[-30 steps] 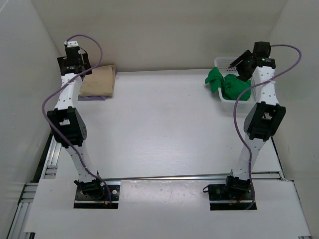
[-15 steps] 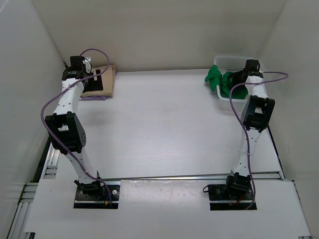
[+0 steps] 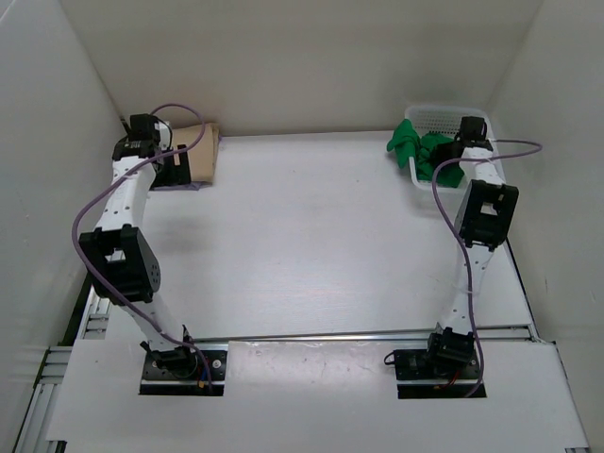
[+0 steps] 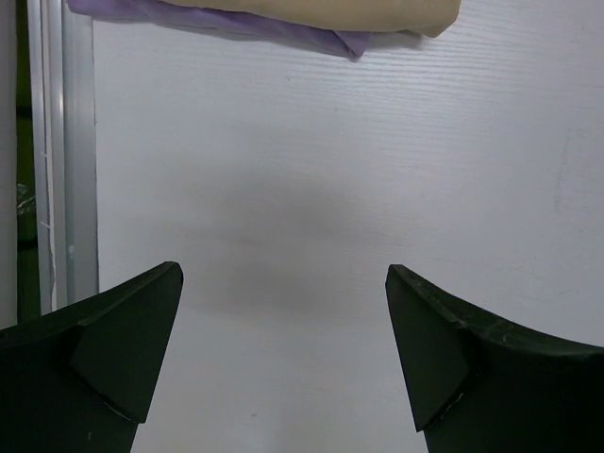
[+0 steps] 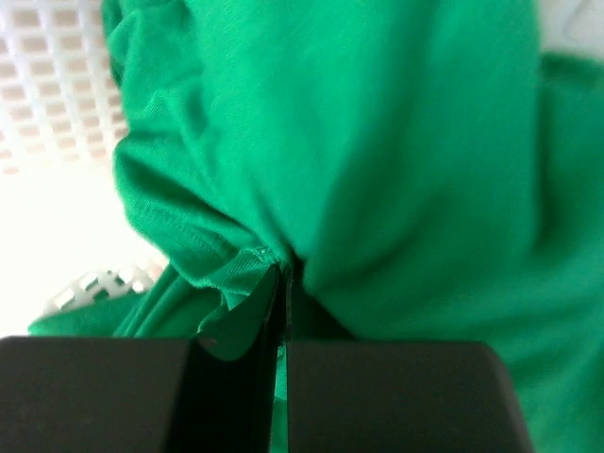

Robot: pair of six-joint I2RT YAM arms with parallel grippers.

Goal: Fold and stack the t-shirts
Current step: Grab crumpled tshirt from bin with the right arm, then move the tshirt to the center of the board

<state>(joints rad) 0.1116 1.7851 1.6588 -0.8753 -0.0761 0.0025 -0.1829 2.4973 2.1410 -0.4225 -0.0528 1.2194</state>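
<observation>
Green t-shirt (image 5: pixel 396 142) in basket (image 3: pixel 444 115) is pinched by right end effector (image 5: pixel 283 276); left end effector (image 4: pixel 283 272) gapes.

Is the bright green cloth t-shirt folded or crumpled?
Crumpled: the green t-shirt lies bunched in the white plastic mesh basket, one part over its rim; the right gripper pinches a fold.

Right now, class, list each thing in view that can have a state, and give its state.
Left jaws: wide open, empty, above bare table.
Right jaws: shut on green t-shirt.
Green t-shirt: crumpled, in basket, spilling over its rim.
Tan t-shirt: folded, lying on lavender t-shirt.
Lavender t-shirt: flat beneath it, edge showing.
Basket: upright.
</observation>
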